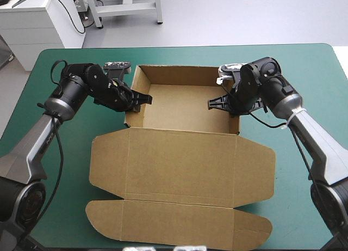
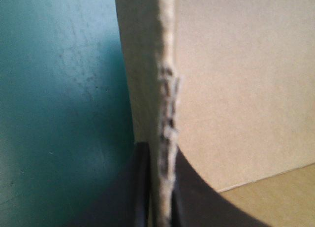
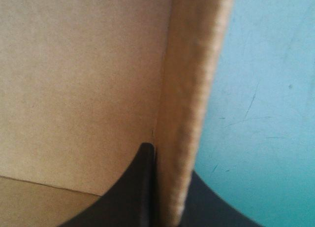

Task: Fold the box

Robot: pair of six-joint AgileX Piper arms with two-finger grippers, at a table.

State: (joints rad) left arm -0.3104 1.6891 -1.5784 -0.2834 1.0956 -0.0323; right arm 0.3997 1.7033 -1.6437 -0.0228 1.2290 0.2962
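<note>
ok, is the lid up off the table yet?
Yes, in the high view the lid is raised off the teal-green cover, on the near side of the open tray.

Both arms are built alike. On the left arm (image 1: 33, 145) and the right arm (image 1: 321, 150) a grey, tapering forearm is set between a round black elbow joint and bulky black wrist housings of drum-like form. A thin white tie (image 1: 297, 116) is wrapped round the right forearm. The left gripper (image 1: 148, 100) and right gripper (image 1: 211, 105) are each ended in two broad, matte black fingers (image 3: 140, 187), curved like fins, with ribs and cut-outs.
</note>
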